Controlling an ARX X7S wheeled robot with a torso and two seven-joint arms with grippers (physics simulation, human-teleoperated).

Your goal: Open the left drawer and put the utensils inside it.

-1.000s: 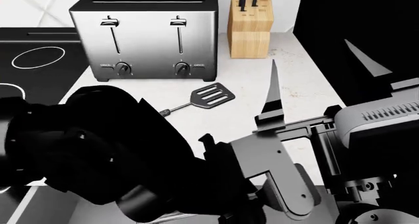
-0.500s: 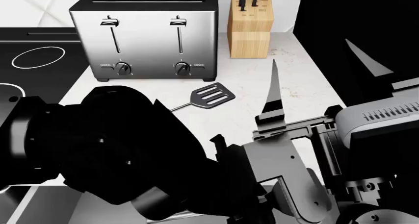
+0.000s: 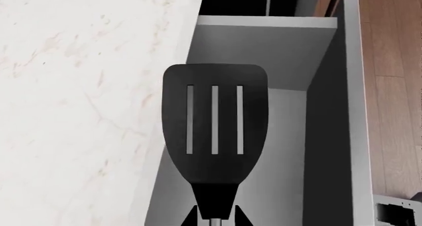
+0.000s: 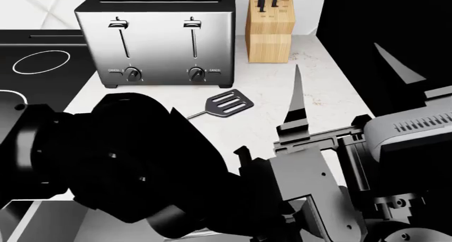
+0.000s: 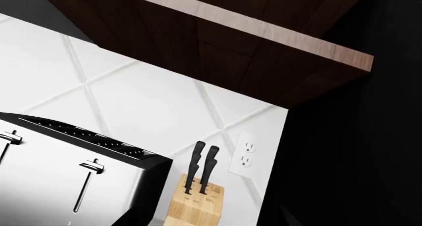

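Note:
In the left wrist view my left gripper (image 3: 214, 222) is shut on the thin steel handle of the black slotted spatula (image 3: 214, 122). Its head hangs over the grey inside of the open left drawer (image 3: 290, 137), beside the marble counter edge. The grey slotted spatula (image 4: 227, 103) lies on the counter in front of the toaster, and my left arm hides its handle end. My right gripper (image 4: 335, 55) is raised over the right side of the counter, open, with its two pointed fingers apart and nothing between them.
A steel toaster (image 4: 155, 38) stands at the back of the counter, with a wooden knife block (image 4: 270, 33) to its right. A black cooktop (image 4: 39, 62) lies at the left. Wooden floor (image 3: 396, 87) shows beyond the drawer front.
My left arm has shifted slightly to the right and now covers more of the grey spatula's handle. The right arm has hardly moved. The grey spatula has not moved on the counter.

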